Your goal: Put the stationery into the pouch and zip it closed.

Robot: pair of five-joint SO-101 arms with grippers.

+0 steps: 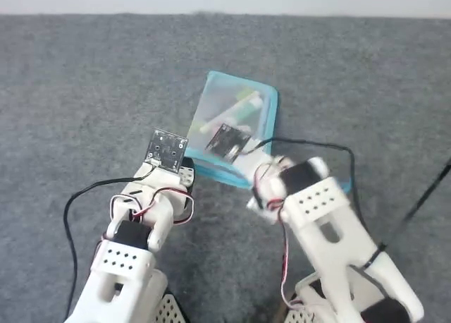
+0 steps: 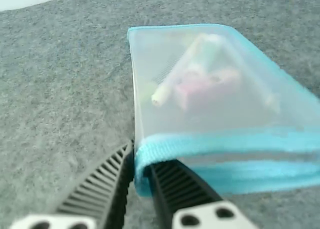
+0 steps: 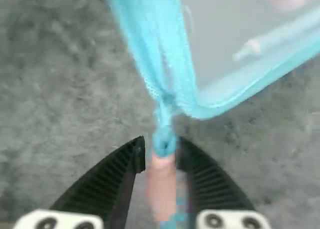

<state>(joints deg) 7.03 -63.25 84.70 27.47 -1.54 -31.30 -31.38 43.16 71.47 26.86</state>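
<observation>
The pouch point(image 1: 236, 122) lies flat on the grey mat point(image 1: 84, 90), my left gripper point(image 2: 142, 176) pinched on its zip-edge corner to anchor it, I judge, while my right gripper point(image 3: 161, 156), with the stationery point(image 2: 192, 79) lying inside the pouch, opens around the zip pull point(image 3: 161, 184) at the pouch's other end to work the zip.

Soft, even, fairly bright light from overhead washes the grey carpet point(image 1: 84, 90), leaving only faint shadows close under the pouch point(image 1: 229, 104).
</observation>
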